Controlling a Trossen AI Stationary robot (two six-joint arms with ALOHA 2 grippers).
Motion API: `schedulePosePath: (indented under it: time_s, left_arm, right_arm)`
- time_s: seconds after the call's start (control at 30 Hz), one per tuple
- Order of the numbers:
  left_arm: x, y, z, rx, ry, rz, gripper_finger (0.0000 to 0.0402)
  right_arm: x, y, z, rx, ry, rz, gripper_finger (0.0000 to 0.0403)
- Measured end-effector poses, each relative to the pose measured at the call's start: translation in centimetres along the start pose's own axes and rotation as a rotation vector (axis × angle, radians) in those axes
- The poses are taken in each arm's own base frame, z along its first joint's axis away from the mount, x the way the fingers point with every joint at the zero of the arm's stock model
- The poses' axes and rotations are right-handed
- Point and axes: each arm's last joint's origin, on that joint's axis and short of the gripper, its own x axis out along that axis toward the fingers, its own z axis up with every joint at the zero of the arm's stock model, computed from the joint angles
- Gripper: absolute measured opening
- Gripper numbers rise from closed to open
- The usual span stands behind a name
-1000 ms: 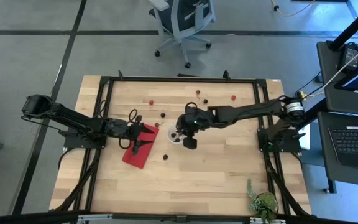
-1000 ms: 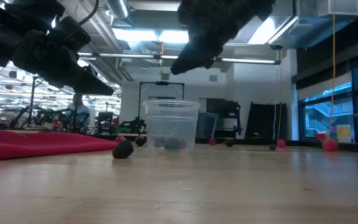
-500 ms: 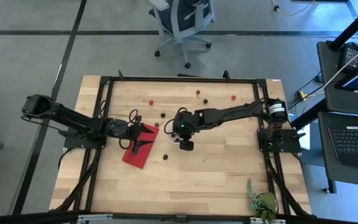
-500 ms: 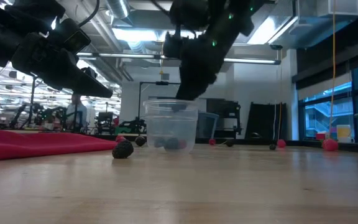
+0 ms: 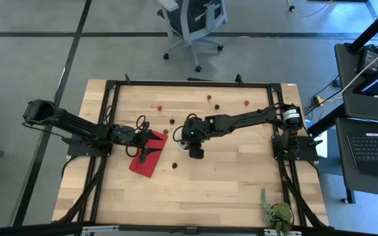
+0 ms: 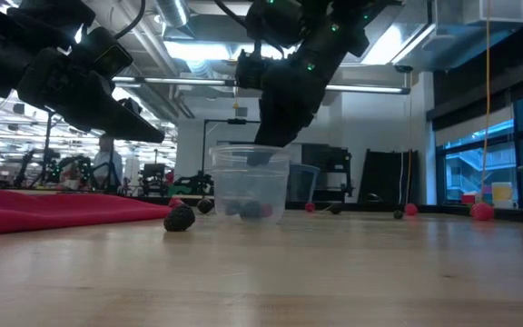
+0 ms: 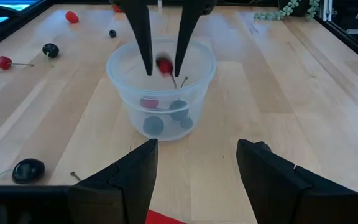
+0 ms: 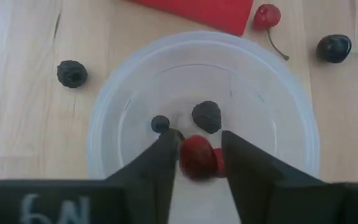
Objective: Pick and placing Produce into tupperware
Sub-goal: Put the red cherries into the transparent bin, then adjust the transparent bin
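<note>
The clear round tupperware cup (image 5: 184,143) (image 6: 250,184) stands on its base mid-table and holds a few dark berries (image 8: 207,116) and a red one (image 7: 149,102). My right gripper (image 8: 199,135) (image 7: 164,59) points down into the cup's mouth, opening to let go of a red cherry (image 8: 197,157). My left gripper (image 7: 197,146) (image 5: 155,142) hovers open above the magenta cloth (image 5: 146,160), facing the cup. Loose produce lies around: a blackberry (image 6: 180,218) (image 8: 72,73), a red cherry (image 8: 266,15), a dark cherry (image 8: 334,48). My right gripper lets the red cherry's round body (image 7: 164,65) drop from between its two fingers (image 8: 166,149), coming from above and pointing down. The cherry is falling, just inside the cup's rim, with its thin stem (image 7: 183,81) hanging below.
More cherries and berries are scattered toward the far edge (image 5: 159,107) (image 5: 246,102) and beside the cup (image 7: 28,170) (image 7: 50,50). A green plant (image 5: 277,213) sits at the near right corner. The dark frame rails (image 5: 189,83) run along the table's edges.
My right gripper has come down until its fingers reach into the cup's mouth, carrying the red cherry. For the last half second it has stayed there.
</note>
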Motion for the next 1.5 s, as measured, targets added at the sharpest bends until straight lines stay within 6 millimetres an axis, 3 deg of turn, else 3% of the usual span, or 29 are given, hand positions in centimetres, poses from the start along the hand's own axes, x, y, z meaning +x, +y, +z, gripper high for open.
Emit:
schedulePosePath:
  time_s: [0.23,0.4,0.53,0.7,0.8,0.93,1.23,1.5]
  left_arm:
    - [0.0,0.0,0.0,0.0,0.0,0.0,0.0212]
    - [0.0,0.0,0.0,0.0,0.0,0.0,0.0212]
    - [0.0,0.0,0.0,0.0,-0.001,0.001,0.0212]
    - [0.0,0.0,0.0,0.0,-0.002,0.004,0.0212]
    - [0.0,0.0,0.0,0.0,0.001,0.004,0.0212]
    - [0.0,0.0,-0.1,0.0,0.005,0.004,0.0212]
    - [0.0,0.0,-0.2,0.0,0.015,0.005,0.0212]
    - [0.0,0.0,-0.2,-0.002,0.018,0.005,0.0212]
  right_arm:
    - [-0.2,0.0,0.1,0.0,-0.005,0.0,0.0201]
    - [-2.9,0.4,1.9,-0.005,-0.128,-0.006,0.0221]
    - [-5.4,2.5,3.4,-0.063,-0.286,-0.076,0.0224]
    - [-6.2,7.0,4.0,-0.152,-0.41,-0.144,0.0225]
    - [-5.4,9.6,3.1,-0.149,-0.488,-0.195,0.0225]
    - [-3.9,11.5,0.9,-0.067,-0.605,-0.173,0.0225]
    - [0.1,12.0,-4.3,0.073,-0.804,-0.063,0.0225]
    - [5.4,12.6,-5.2,0.078,-0.758,-0.107,0.0225]
